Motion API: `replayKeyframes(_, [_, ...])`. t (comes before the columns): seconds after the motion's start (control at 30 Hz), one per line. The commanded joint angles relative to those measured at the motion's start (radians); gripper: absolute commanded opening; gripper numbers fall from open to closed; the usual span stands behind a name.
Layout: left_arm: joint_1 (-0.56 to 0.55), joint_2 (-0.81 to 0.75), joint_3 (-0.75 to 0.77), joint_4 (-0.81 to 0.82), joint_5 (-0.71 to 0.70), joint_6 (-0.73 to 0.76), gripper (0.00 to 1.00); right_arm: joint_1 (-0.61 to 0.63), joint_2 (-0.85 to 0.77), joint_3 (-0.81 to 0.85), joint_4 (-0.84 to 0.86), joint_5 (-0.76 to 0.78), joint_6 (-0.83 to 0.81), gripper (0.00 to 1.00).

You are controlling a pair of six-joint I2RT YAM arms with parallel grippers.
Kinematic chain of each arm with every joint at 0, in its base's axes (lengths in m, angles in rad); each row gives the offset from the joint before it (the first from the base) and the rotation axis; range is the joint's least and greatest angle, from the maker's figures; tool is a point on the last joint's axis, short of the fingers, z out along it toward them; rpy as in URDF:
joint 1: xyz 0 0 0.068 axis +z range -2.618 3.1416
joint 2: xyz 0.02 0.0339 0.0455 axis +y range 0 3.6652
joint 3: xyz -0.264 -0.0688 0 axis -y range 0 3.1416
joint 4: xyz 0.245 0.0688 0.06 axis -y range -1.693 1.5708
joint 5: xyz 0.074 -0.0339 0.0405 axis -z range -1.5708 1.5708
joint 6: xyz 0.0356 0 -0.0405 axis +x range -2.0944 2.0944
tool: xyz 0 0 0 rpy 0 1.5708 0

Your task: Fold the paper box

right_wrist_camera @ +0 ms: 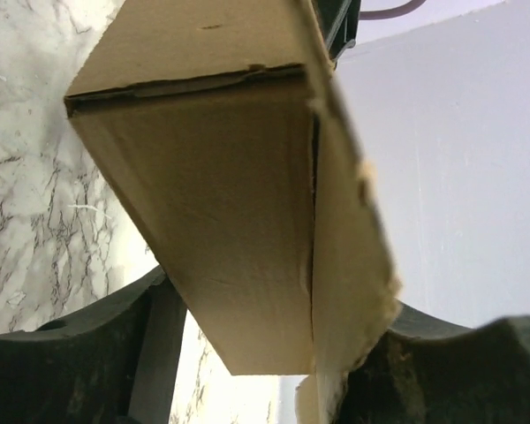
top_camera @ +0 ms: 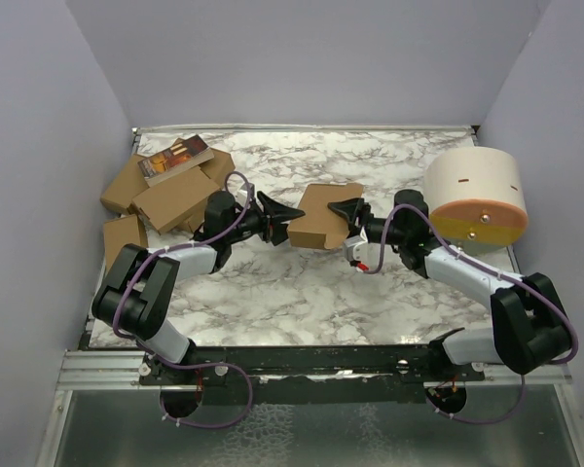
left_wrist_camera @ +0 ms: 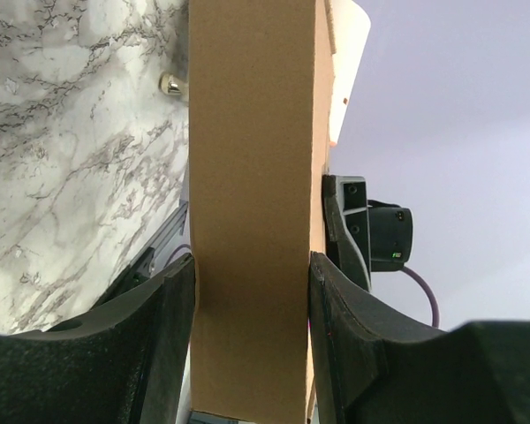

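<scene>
Arm bases [top_camera: 175, 370] sit at the near table [top_camera: 302, 287] edge. Mid-table, the box [top_camera: 321, 212] is between the left gripper [top_camera: 290, 214] and right gripper [top_camera: 345, 218]. Cartons [top_camera: 170, 195] lie far left, a cylinder [top_camera: 474, 185] far right.

Left wrist: both fingers [left_wrist_camera: 172, 336] clamp the box's sides.

Right wrist: fingers [right_wrist_camera: 88, 371] flank the box end; whether they pinch it, I cannot tell.
</scene>
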Motion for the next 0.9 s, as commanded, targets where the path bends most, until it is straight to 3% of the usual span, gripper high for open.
replayKeyframes(0.0, [0.004,-0.003,-0.018,0.09,0.015,-0.022,0.38,0.007,0.002,-0.009,0.057,0.021,0.048,0.5])
replayKeyframes(0.2, [0.004,-0.01,-0.026,0.098,0.008,-0.031,0.43,0.007,-0.004,-0.007,0.036,0.014,0.045,0.4])
replayKeyframes(0.53, [0.02,-0.089,-0.085,0.102,-0.078,-0.048,0.73,0.007,-0.024,-0.003,-0.043,-0.003,0.017,0.39])
replayKeyframes(0.7, [0.055,-0.151,-0.127,0.082,-0.126,-0.028,0.74,0.007,-0.035,-0.001,-0.075,-0.019,0.025,0.38])
replayKeyframes(0.83, [0.096,-0.254,-0.149,-0.029,-0.198,0.122,0.76,0.007,-0.038,0.041,-0.138,-0.026,0.115,0.37])
replayKeyframes(0.87, [0.105,-0.293,-0.145,-0.098,-0.232,0.19,0.83,0.006,-0.038,0.064,-0.164,-0.028,0.156,0.37])
